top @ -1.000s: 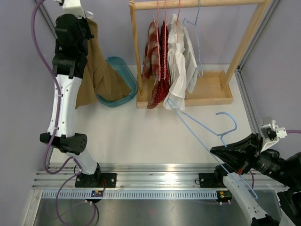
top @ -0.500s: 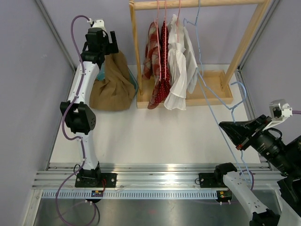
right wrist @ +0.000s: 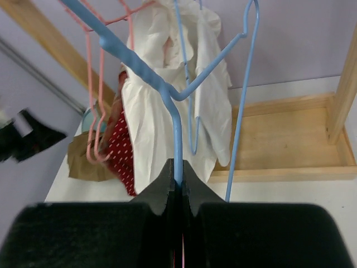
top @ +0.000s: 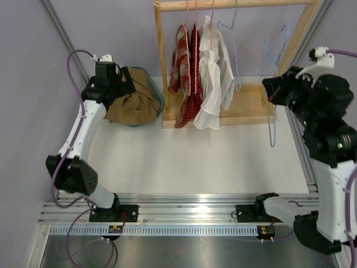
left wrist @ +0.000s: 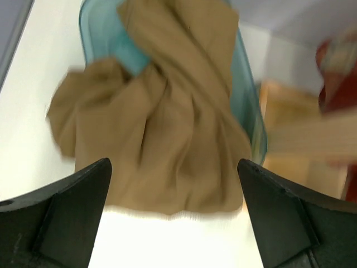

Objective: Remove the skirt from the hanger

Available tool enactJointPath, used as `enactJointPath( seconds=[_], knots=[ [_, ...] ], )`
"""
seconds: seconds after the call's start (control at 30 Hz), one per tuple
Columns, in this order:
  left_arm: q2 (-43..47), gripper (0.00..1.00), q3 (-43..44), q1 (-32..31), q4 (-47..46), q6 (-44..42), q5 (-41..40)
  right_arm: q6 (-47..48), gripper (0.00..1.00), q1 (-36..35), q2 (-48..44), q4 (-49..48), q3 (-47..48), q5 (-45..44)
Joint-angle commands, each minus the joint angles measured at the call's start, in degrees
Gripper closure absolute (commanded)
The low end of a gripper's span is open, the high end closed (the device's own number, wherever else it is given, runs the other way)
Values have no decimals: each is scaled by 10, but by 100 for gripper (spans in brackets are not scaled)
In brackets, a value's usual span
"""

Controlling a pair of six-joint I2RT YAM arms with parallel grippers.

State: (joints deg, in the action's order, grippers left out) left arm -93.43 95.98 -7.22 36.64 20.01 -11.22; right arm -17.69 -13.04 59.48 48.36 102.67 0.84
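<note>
One crumpled tan skirt (left wrist: 167, 128), slim wire hanger (right wrist: 177, 145)

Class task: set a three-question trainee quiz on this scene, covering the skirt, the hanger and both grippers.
1. True or false: the brown skirt hangs on the blue hanger that the right gripper holds.
2. Pick one. The left gripper is: A) shut on the skirt; B) open above the skirt; C) shut on the hanger.
3. Short answer: which container does the skirt lie partly in?

Key: 1 false, the hanger is bare; 2 B; 3 the teal basin.
</note>
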Motion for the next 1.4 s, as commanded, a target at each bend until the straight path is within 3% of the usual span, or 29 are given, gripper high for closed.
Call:
enactJointPath(
  seconds=[0.0, 0.13, 0.23, 0.4, 0.43, 0.67, 1.0, 1.03, 1.07, 1.1, 1.13, 1.27, 1.37],
  knots=[
    [165, 1, -112, -42, -18, 21, -10, 27, 100, -2, 85, -91, 80, -73],
    [276, 1, -271, -133, 4, 13, -68, 56, 100, -2, 223, -99, 196, -92],
    [340, 1, -333, -184, 47, 37, -91, 78, 100, 12, 309, -101, 287, -98],
    [427, 1, -407, -218, 60, 63, -86, -9, 100, 94, 414, -88, 397, -17],
    [433, 1, -417, -218, 60, 66, -90, -28, 100, 108, 430, -94, 396, 18],
    [453, 1, -459, -221, 56, 64, -99, -45, 100, 150, 463, -120, 352, 43],
    [455, 1, -468, -249, 55, 66, -112, -42, 100, 157, 402, -136, 210, 14],
    [454, 1, -469, -250, 55, 66, -113, -40, 82, 157, 384, -134, 202, -6],
    [454, 1, -467, -253, 56, 66, -115, -38, 31, 157, 374, -130, 187, -29],
    [454, 1, -468, -257, 56, 67, -116, -37, 13, 157, 363, -130, 181, -56],
    [454, 1, -468, -259, 57, 68, -119, -30, 1, 157, 341, -132, 175, -67],
    [455, 1, -469, -271, 58, 71, -125, -24, 1, 157, 282, -157, 150, -62],
    [452, 1, -468, -278, 57, 70, -124, -42, 1, 155, 249, -193, 137, 23]
  ],
)
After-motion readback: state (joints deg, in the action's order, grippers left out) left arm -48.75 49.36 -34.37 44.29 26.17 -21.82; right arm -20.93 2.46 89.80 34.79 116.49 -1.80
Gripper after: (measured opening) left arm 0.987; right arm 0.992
